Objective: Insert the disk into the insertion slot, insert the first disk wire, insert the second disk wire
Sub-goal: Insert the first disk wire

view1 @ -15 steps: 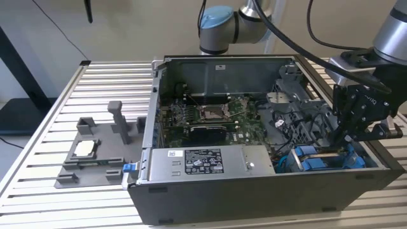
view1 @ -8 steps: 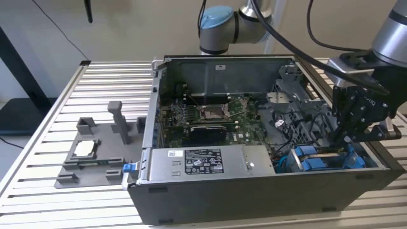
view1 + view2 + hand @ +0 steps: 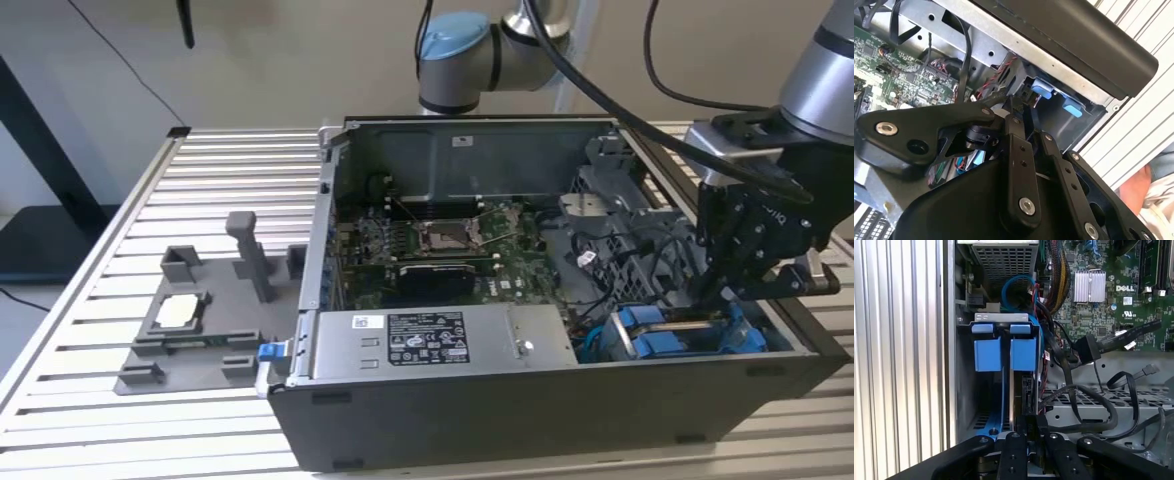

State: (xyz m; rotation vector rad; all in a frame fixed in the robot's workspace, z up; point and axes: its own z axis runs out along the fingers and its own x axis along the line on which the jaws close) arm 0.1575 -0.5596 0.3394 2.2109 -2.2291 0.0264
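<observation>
Exterior view, setting: open computer case [image 3: 534,420] on the slatted desk [image 3: 227,170], with the motherboard [image 3: 427,235] in its middle and the power-supply box [image 3: 427,345] along the near wall.
Exterior view, tool: tool [image 3: 710,300] reaching down into the case corner at the exterior view's right, right at the insertion slot [image 3: 667,338].
Exterior view, aside: grey fixture [image 3: 187,340] on the desk at the exterior view's left, just beside the case.
Second wrist view, tool: tool [image 3: 1026,107] pointing into the case, near two blue tabs [image 3: 1041,89] under the case wall, with the motherboard [image 3: 899,75] off to the side.
First wrist view, disk: disk [image 3: 1021,390] standing on edge inside the insertion slot [image 3: 1001,318], with a blue carrier rail [image 3: 1004,400] alongside and two blue tabs [image 3: 988,352] at the far end.
First wrist view, tool state: tool [image 3: 1033,422] clenched on a black cable's plug at the near edge of the disk.
First wrist view, wires: black cable plug [image 3: 1086,347] lying free beside the slot, apart from the disk; black cables [image 3: 1094,405] looping over the grey perforated bracket [image 3: 1114,412]; blue cable loop [image 3: 1016,282] beyond the slot.
</observation>
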